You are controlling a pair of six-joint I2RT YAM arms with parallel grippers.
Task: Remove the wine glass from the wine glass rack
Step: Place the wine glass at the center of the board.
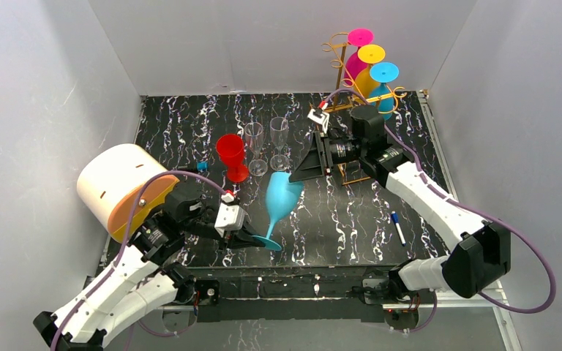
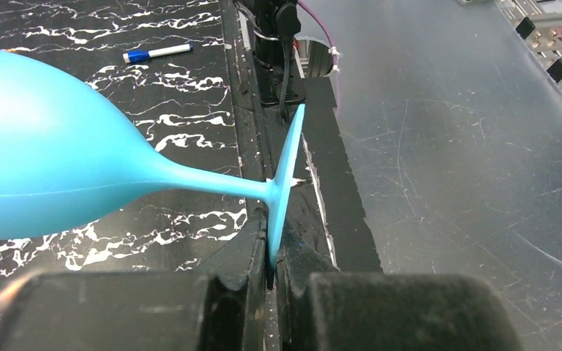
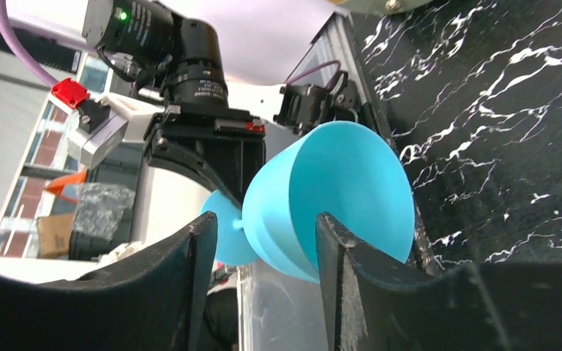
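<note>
Turquoise wine glass (image 1: 279, 196) is off the wine glass rack (image 1: 334, 48) and held tilted over the counter (image 1: 351, 234), bowl toward the rear, foot toward the front edge. The rack stands at the rear right corner, with a pink glass (image 1: 360, 36), a yellow glass (image 1: 371, 53) and a blue glass (image 1: 384, 72) hanging on it.

Left hand (image 1: 252, 238): clamped tight on the rim of the glass's foot. Right hand (image 1: 296, 170): fingers (image 3: 201, 248) spread apart and holding nothing. The bowl mouth lies just ahead of them. Contact cannot be told.

Step in hand, as judged: removal is done for this glass. What follows is either a transfer to the right hand or setting the glass down.

Next move requires:
1. Bring the glass upright before lowering, since it now leans.
2. Release only once the foot sits flat.

Clearances:
- Red glass (image 1: 230, 150) and two clear glasses (image 1: 255, 142) stand just behind the bowl. Avoid swinging it rearward.
- The foot sits near the counter's front edge. Place it further in.
- Open surface lies to the right, between the bowl and the pen (image 1: 397, 227).
</note>
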